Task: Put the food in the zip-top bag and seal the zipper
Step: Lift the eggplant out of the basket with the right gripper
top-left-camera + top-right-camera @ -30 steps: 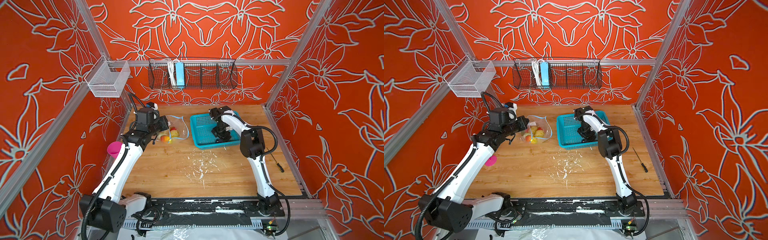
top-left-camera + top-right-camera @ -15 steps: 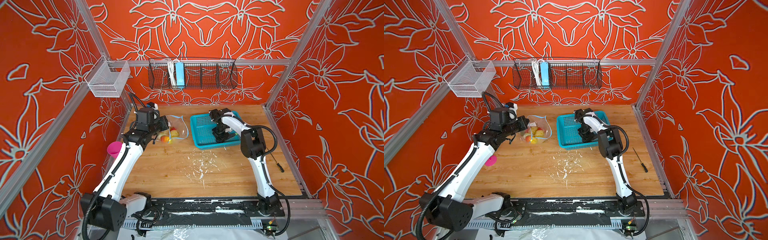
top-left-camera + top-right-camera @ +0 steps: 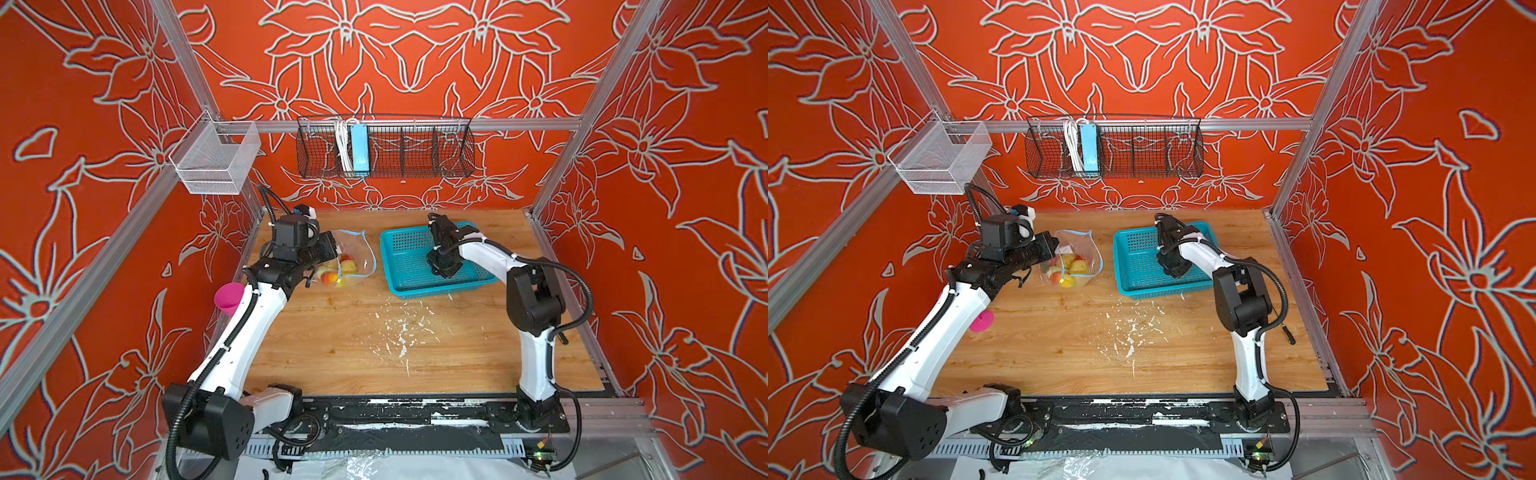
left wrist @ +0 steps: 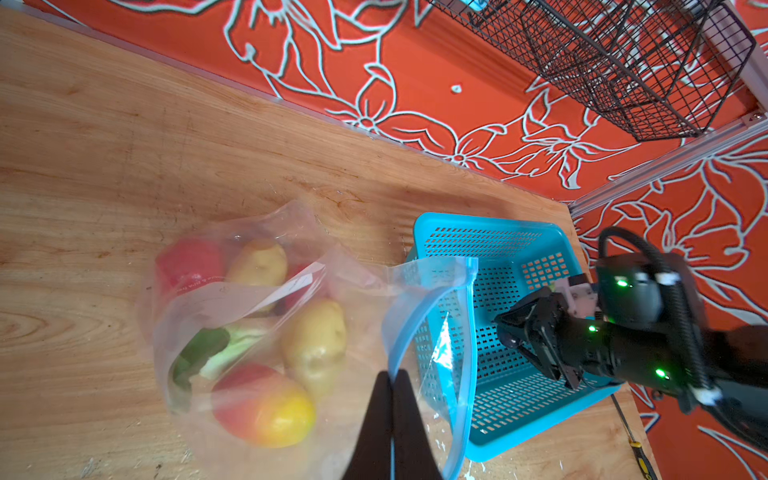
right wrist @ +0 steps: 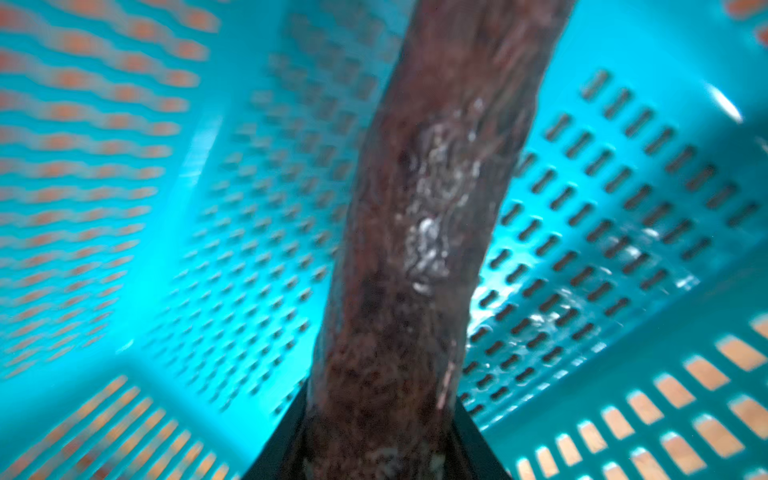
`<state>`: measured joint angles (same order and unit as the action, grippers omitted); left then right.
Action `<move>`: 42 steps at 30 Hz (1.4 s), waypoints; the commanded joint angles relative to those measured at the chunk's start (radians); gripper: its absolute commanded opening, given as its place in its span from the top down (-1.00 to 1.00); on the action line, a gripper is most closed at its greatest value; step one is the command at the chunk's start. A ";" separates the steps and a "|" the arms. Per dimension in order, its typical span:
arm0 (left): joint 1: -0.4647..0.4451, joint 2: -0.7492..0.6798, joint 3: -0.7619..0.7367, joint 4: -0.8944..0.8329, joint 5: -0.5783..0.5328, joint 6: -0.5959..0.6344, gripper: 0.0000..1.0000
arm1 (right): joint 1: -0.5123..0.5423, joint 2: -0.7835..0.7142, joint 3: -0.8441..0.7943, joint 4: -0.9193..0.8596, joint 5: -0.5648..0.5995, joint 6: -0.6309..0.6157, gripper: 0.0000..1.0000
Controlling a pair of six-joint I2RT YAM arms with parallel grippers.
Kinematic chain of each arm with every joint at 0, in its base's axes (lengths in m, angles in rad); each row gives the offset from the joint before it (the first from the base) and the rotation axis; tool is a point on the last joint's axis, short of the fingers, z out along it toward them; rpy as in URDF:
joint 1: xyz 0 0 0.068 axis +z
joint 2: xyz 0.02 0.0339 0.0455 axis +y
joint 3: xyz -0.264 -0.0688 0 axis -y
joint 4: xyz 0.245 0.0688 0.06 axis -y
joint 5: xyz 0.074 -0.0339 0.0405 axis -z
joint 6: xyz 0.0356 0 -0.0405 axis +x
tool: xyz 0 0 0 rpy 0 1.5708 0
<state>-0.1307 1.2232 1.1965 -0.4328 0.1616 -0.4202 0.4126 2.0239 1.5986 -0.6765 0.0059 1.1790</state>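
Note:
The clear zip-top bag (image 3: 353, 257) (image 3: 1077, 257) (image 4: 249, 311) stands open at the back left of the table. Inside it lie a red ball (image 4: 189, 262), two potato lumps (image 4: 316, 340), a mango (image 4: 266, 407) and a green leafy piece (image 4: 199, 349). My left gripper (image 4: 390, 376) (image 3: 332, 249) is shut on the bag's mouth edge, pinching the light-blue zipper (image 4: 461, 332). My right gripper (image 5: 382, 436) (image 3: 442, 266) is down inside the teal basket (image 3: 405, 286) (image 5: 208, 208), shut on a long dark brown piece of food (image 5: 428, 208).
A pink cup (image 3: 229, 296) sits by the left wall beside my left arm. White flecks (image 3: 399, 332) litter the table's middle. A screwdriver (image 3: 1287, 334) lies at the right edge. On the back wall hangs a black wire basket (image 3: 384, 145), and on the left wall a white mesh bin (image 3: 216, 162).
My right gripper has closed inside the basket onto the long brown piece. The left gripper and the bag have stayed where they were.

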 commanded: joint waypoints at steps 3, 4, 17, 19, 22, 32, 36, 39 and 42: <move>0.005 0.007 0.004 0.005 0.002 0.002 1.00 | 0.016 -0.134 -0.125 0.261 -0.036 -0.180 0.43; 0.005 0.008 0.003 0.005 0.000 0.003 1.00 | 0.018 -0.151 -0.136 0.273 -0.045 -0.201 0.44; 0.005 0.022 0.005 0.005 0.001 0.005 1.00 | 0.102 -0.343 -0.310 0.475 -0.081 -0.404 0.44; 0.005 0.025 0.005 0.002 -0.002 0.006 1.00 | 0.123 -0.363 -0.324 0.508 -0.069 -0.437 0.45; 0.004 0.023 0.006 -0.001 -0.010 0.010 1.00 | 0.159 -0.386 -0.336 0.552 -0.052 -0.492 0.44; 0.004 0.016 0.005 0.000 -0.006 0.008 1.00 | 0.277 -0.417 -0.350 0.709 -0.035 -0.590 0.45; 0.003 0.016 0.005 0.002 0.000 0.006 1.00 | 0.313 -0.416 -0.343 0.745 -0.029 -0.609 0.46; 0.003 0.016 0.005 0.002 0.002 0.007 1.00 | 0.332 -0.402 -0.319 0.746 -0.033 -0.620 0.45; 0.003 0.016 0.005 0.003 0.001 0.007 1.00 | 0.348 -0.386 -0.291 0.746 -0.042 -0.632 0.45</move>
<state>-0.1307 1.2404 1.1965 -0.4324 0.1589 -0.4194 0.7483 1.6291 1.2594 0.0345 -0.0429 0.5785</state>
